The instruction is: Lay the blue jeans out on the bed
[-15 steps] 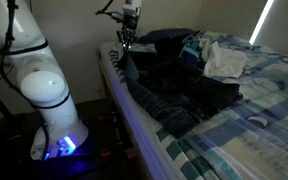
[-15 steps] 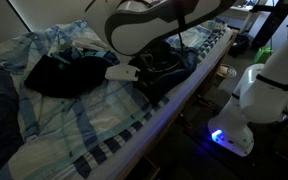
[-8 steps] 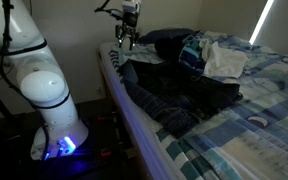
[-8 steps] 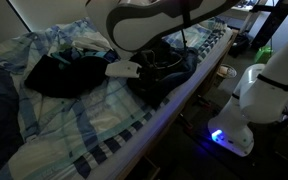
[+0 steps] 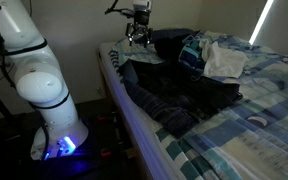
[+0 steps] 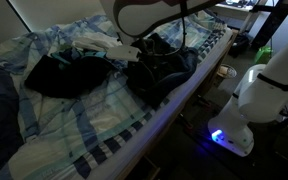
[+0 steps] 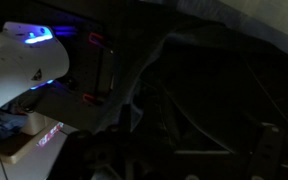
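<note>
Loosely crumpled dark blue jeans point(image 5: 162, 100) on bed point(image 5: 239, 140)

I saw crumpled dark blue denim jeans point(image 5: 174, 100) lying along near edge of blue checked bed point(image 5: 254, 140). White crumpled cloth point(image 5: 224, 62) lay behind jeans. Black two-finger gripper point(image 5: 137, 38) hung above jeans' far end. White rounded robot base point(image 5: 46, 95) stood beside bed.

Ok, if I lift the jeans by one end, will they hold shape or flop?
Probably flop: the jeans lie crumpled in soft folds along the edge of the bed, so a lifted end would likely drape and drag the rest. They look thick and bunched, so likely heavy for cloth. Lying at the edge, they might slip off if pushed sideways.
</note>
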Motion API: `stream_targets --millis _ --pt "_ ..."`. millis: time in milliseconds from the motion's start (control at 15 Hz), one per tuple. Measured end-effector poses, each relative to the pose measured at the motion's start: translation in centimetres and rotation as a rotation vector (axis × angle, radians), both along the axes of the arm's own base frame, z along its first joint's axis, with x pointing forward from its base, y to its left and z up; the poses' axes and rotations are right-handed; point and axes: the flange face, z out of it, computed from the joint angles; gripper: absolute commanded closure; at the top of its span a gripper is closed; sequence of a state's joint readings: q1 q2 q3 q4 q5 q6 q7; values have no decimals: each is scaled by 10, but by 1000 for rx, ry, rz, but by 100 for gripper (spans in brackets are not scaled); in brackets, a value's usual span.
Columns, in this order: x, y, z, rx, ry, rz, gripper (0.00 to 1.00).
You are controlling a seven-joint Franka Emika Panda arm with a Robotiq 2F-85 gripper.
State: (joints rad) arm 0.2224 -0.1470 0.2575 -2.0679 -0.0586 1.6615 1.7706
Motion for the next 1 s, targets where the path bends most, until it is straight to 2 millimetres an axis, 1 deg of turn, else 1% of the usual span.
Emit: stream_targets --millis 267,467,600,867,1000 --pt "33 -29 -3 15 -39 106 0" --pt "53 -44 -7 17 -33 220 0" --pt "63 -49 -10 19 -29 310 0" --pt "78 -50 -23 54 -34 483 0" --pt "84 -53 -31 64 -21 538 0"
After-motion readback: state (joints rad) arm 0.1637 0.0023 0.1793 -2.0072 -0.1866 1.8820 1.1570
